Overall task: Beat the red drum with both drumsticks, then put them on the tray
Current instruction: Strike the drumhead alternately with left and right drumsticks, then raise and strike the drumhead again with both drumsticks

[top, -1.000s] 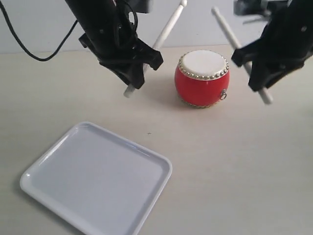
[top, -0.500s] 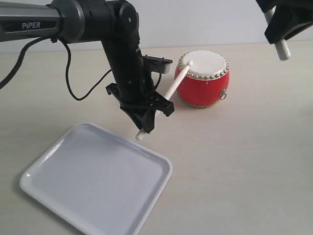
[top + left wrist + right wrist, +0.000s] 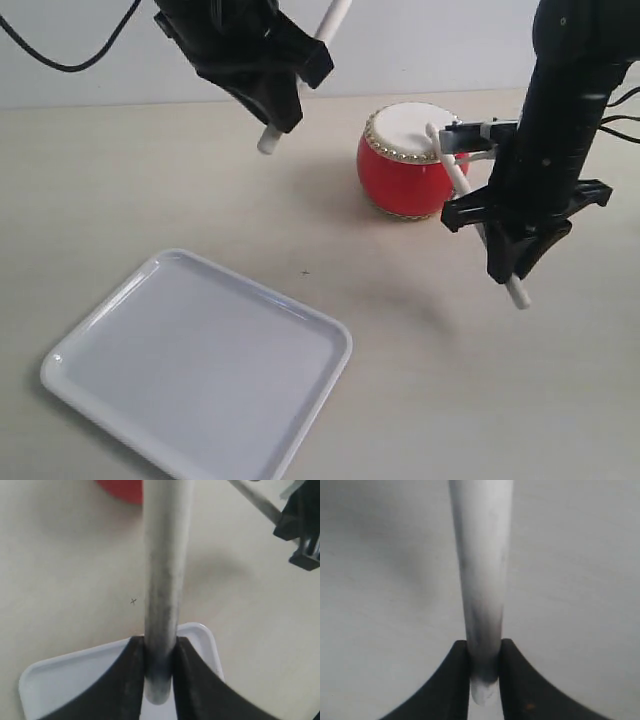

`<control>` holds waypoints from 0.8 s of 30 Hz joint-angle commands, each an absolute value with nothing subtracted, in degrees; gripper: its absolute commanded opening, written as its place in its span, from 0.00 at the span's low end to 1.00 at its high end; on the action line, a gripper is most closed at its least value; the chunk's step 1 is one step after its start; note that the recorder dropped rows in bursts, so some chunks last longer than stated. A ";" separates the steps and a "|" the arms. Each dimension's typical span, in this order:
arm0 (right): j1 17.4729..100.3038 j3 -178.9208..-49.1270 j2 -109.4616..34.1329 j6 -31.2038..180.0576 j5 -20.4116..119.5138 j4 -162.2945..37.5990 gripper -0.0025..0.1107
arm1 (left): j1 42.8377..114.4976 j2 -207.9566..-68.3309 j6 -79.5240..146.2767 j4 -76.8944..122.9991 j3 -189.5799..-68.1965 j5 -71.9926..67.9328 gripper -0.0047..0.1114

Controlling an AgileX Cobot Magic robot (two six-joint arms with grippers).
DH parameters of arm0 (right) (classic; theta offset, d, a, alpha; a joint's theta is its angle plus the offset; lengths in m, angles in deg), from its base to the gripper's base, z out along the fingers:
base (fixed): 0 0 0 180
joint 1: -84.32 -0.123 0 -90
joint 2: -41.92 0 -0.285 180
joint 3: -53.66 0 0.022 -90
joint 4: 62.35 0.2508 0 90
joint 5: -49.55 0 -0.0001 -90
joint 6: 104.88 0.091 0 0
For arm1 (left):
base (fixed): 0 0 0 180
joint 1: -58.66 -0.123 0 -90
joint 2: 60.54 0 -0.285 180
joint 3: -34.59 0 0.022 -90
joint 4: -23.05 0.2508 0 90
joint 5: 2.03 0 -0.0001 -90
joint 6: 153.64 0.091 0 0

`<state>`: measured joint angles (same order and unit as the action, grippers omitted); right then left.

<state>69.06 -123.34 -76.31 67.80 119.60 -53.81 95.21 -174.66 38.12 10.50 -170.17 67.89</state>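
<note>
While one drumstick [image 3: 450,163] meets the red drum [image 3: 400,182], the tray [image 3: 200,370] lies well apart.

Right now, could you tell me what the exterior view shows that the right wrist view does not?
Only the exterior view shows the red drum, the white tray, the left gripper holding the left stick high, and the tip of the right stick on the drum's white top. Only the right wrist view shows, up close, the fingers pinching that stick near its butt end. Both show the right gripper shut on the right stick above the table.
</note>
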 commanded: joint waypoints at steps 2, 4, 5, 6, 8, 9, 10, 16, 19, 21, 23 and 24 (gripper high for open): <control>69.02 -126.34 -63.10 67.40 119.51 -56.38 0.02 | 96.54 -183.79 39.42 10.80 -169.47 67.93 0.04; 69.02 -126.82 -57.63 67.62 119.51 -55.62 0.02 | 97.51 -187.98 39.42 10.23 -169.59 67.93 0.04; 69.02 -126.82 -55.01 67.62 119.51 -55.06 0.02 | 97.91 -190.27 39.42 9.38 -169.59 67.93 0.04; 69.02 -126.82 -50.94 67.62 118.96 -54.80 0.02 | 98.38 -194.17 39.42 7.80 -169.69 67.93 0.04; 69.02 -126.82 -47.94 67.62 118.40 -54.80 0.02 | 98.62 -198.01 39.19 6.22 -169.69 67.93 0.04; 69.02 -126.82 -47.78 67.62 118.40 -54.91 0.02 | 98.62 -198.36 39.20 5.60 -169.69 67.93 0.04; 69.02 -126.71 -47.96 67.62 117.96 -55.04 0.02 | 98.62 -197.49 39.20 5.08 -169.69 67.93 0.04; 69.02 -126.60 -59.24 67.62 117.89 -55.04 0.02 | 98.62 -185.25 39.20 7.37 -169.69 67.93 0.04; 69.02 -126.55 -66.82 67.76 119.07 -53.62 0.02 | 98.62 -179.06 39.20 7.65 -169.69 67.93 0.04; 69.02 -126.55 -72.23 67.76 119.51 -52.32 0.02 | 98.62 -175.77 39.20 8.81 -169.69 67.93 0.04; 69.02 -126.55 -76.30 67.76 119.51 -50.84 0.02 | 98.62 -173.73 39.20 10.51 -169.69 67.93 0.04; 69.02 -126.66 -78.02 67.22 119.51 -50.01 0.02 | 98.62 -172.95 39.11 11.42 -169.69 67.93 0.04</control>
<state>69.06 -126.46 -73.91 67.81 119.39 -52.13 98.55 -175.44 39.23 8.88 -169.61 67.89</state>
